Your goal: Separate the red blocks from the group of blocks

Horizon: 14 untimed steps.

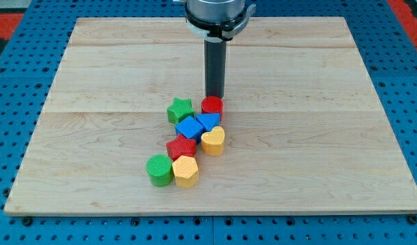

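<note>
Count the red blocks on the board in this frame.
2. A red cylinder sits at the cluster's top, just below my tip. A red star-like block lies mid-cluster, between the blue cube and the yellow hexagon. None seems hidden.

I can read no text, label, brand, number or sign anywhere in this view. The coloured blocks and the wooden tabletop (317, 136) carry no markings that I can make out, and neither does my rod.
</note>
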Motion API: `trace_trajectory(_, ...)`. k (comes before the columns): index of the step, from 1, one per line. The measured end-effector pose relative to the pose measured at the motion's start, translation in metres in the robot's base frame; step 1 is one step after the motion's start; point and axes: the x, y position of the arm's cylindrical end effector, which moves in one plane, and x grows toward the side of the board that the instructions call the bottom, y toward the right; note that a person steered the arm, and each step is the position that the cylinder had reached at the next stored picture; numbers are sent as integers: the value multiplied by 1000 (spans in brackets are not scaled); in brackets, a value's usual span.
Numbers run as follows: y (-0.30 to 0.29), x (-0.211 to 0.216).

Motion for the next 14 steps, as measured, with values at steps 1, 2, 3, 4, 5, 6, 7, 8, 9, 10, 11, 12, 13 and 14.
trace_trajectory(1,2,-1)
trace_trajectory(2,2,-1)
trace_trajectory(3,2,-1)
trace_trajectory(4,-2,-2)
trace_trajectory(5,-2,-1)
trace_trajectory(6,-7,-18)
trace_trajectory(7,-9,-22)
trace_trajectory(8,-2,-22)
trace_trajectory(9,7,-26)
trace_trajectory(10,65,-54)
trace_trajectory(11,155,-11)
trace_trajectory(12,158,115)
trace_trajectory(13,89,147)
trace_trajectory(14,15,143)
